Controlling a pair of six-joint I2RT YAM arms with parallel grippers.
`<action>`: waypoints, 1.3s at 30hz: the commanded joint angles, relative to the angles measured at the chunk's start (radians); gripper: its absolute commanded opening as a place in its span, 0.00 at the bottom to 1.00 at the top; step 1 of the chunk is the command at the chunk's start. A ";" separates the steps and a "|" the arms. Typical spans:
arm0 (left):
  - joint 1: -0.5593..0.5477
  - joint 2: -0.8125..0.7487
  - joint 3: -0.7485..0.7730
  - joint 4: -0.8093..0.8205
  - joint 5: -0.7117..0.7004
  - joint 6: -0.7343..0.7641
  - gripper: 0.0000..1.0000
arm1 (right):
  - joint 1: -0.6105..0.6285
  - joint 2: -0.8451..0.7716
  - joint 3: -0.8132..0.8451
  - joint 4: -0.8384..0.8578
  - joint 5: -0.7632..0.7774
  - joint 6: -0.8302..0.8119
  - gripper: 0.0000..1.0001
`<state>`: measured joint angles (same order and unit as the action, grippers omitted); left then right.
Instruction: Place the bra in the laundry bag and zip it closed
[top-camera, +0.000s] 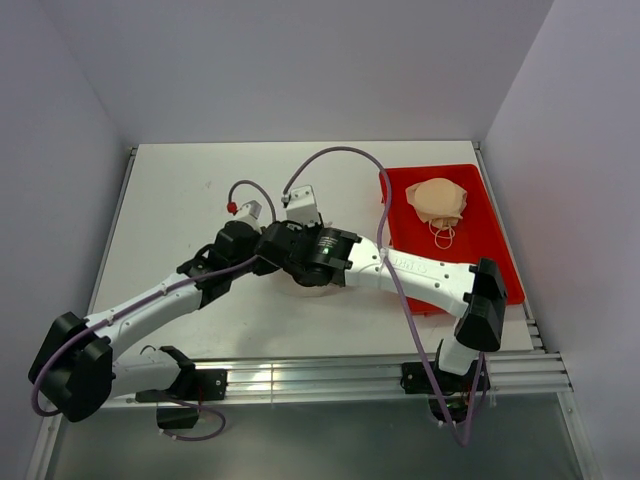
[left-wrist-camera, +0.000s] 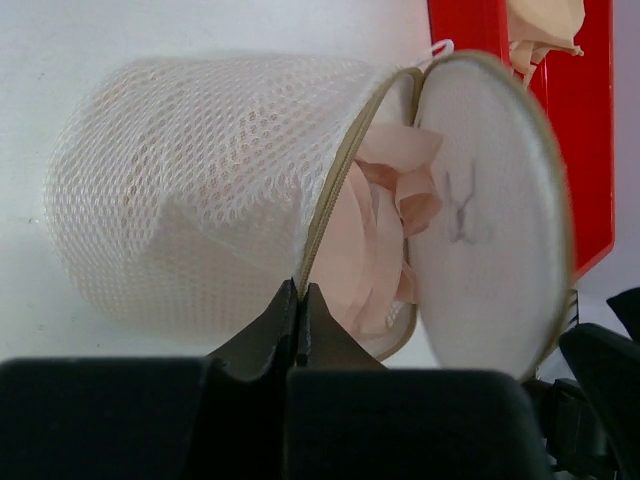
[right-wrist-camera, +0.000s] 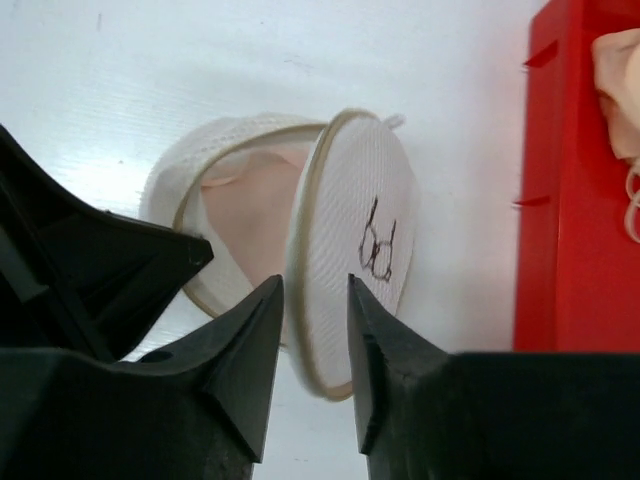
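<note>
Working from tools outward. Have left tool (left-wrist-camera: 300, 325) clamped shut on laundry bag (left-wrist-camera: 190, 180), pinching the zip edge at its mouth. Reading right tool (right-wrist-camera: 315, 300) as narrowly parted, gripping nothing, with the lower edge of the bag's lid flap (right-wrist-camera: 340, 200) just past its tips.

Bag upright on the worktop (left-wrist-camera: 150, 30), mouth facing up. Found bra (left-wrist-camera: 375, 230) inside the bag, bunched at the mouth, some fabric bulging past the zip edge toward the lid. Lid joined at the top of the bag, standing ajar, zip not run.

Judging next move hinges on that gap: with lid dead ahead of right tool, rating right arm nearer. Can't pick out the zip pull; possibly the white loop (left-wrist-camera: 440, 48) at the top of the bag.

Beyond the bag: red tray (left-wrist-camera: 575, 150) holding a tan bra (left-wrist-camera: 545, 25).

From top view, can see almost none of the bag under both wrists; need wrist views for bra and open seam.
</note>
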<state>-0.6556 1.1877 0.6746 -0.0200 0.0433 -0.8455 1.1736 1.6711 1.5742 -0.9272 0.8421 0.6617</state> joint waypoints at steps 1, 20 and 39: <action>0.011 -0.019 -0.010 0.075 0.023 -0.013 0.00 | -0.025 -0.048 -0.048 0.148 -0.075 -0.023 0.45; 0.065 -0.036 -0.063 0.080 0.038 -0.010 0.00 | -0.228 -0.299 -0.318 0.376 -0.287 0.013 0.55; 0.094 0.003 -0.058 0.068 0.059 0.000 0.00 | -0.425 -0.628 -1.194 1.146 -0.775 0.266 0.75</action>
<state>-0.5667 1.1900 0.6098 0.0219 0.0902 -0.8551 0.7498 1.0870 0.4358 0.0051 0.0994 0.8211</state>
